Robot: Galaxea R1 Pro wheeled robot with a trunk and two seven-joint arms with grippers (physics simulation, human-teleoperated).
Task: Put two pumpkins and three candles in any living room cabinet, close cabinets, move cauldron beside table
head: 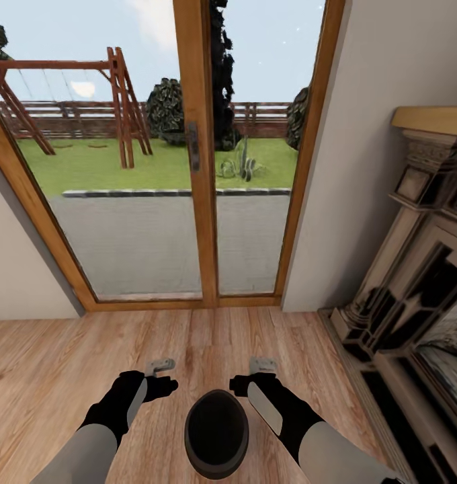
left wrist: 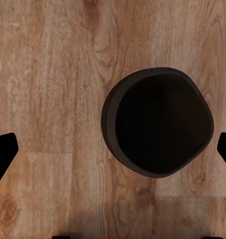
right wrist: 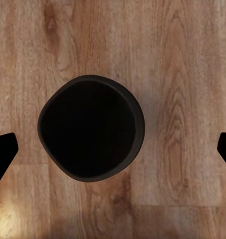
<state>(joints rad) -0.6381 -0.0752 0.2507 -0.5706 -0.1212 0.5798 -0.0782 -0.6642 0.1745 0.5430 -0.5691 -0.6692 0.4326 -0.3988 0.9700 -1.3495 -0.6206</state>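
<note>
I see the cauldron [head: 216, 433] on the wood floor [head: 54, 363] at 6 o'clock, between both arms; left fingers [left wrist: 4, 154] and right fingers [right wrist: 4, 155] spread, grasping nothing.

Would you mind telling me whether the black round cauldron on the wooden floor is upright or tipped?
Upright: the black cauldron stands on the wooden floor, round mouth facing up.

The cauldron [head: 216, 433] looks matte black, smooth. The floor [head: 67, 349] is grained wood planks. The fireplace surround [head: 417, 269] seems carved stone, perhaps.
</note>
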